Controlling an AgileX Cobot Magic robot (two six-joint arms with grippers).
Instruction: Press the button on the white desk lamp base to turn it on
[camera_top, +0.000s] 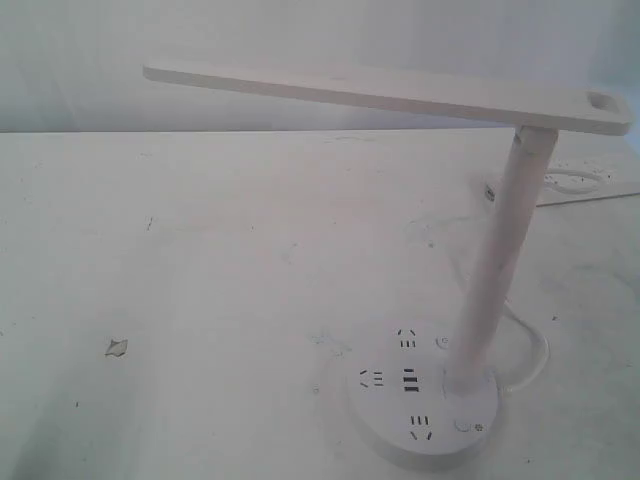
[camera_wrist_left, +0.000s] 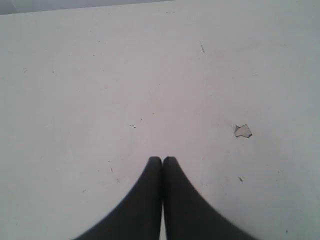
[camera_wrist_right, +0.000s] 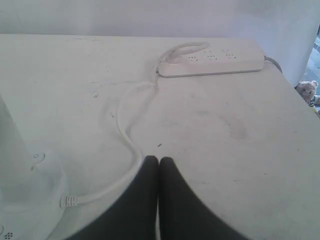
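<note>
Scuffed white bench (camera_top: 200, 300), one chipped patch (camera_top: 116, 347), pale wall (camera_top: 300, 40) behind; it carries the white desk lamp base (camera_top: 420, 400). Both the left gripper (camera_wrist_left: 162, 160) and right gripper (camera_wrist_right: 158, 160) have fingertips pressed together, empty.

Left pincer (camera_wrist_left: 162, 161) tips pressed together above white table (camera_wrist_left: 100, 75); small chip (camera_wrist_left: 243, 131) nearby.

Lab bench: white table (camera_top: 200, 250), power strip (camera_wrist_right: 215, 64)

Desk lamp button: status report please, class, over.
Left end effector shut, over bare table. Right end effector shut, near white desk lamp base, off it. Button uncovered; lamp stem close beside it.
</note>
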